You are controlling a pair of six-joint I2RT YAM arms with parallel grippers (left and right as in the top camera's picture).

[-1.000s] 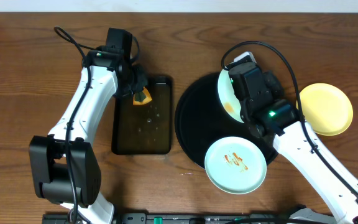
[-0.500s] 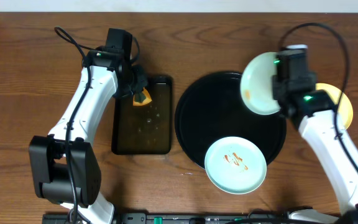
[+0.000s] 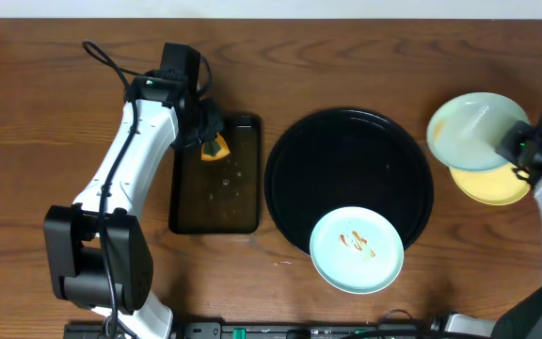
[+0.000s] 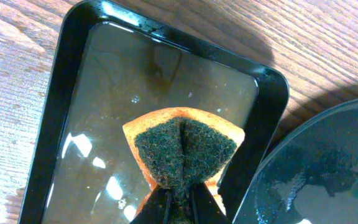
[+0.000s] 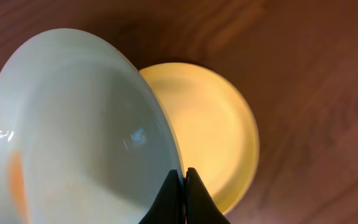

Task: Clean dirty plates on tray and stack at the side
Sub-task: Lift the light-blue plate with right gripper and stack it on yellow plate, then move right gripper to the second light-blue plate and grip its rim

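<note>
The right gripper point(image 5: 182, 179) is pinched tight on the rim of a pale mint-blue round plate point(image 5: 73, 137), holding it tilted above a pale yellow round plate point(image 5: 210, 130) that lies on the brown wood-grain table point(image 3: 26, 94) near its right edge (whether the two plates touch I cannot tell). An orange smear shows near the held plate's rim.

The left gripper point(image 4: 179, 200) is clamped on an orange sponge with a dark green scouring face point(image 4: 185, 146), over the far end of a rectangular black tray point(image 4: 67, 93) holding liquid.

Between them sits the large round glossy black tray point(image 3: 346, 160). A second mint-blue plate point(image 3: 356, 250), sauce-smeared at its centre, overhangs its near rim.
</note>
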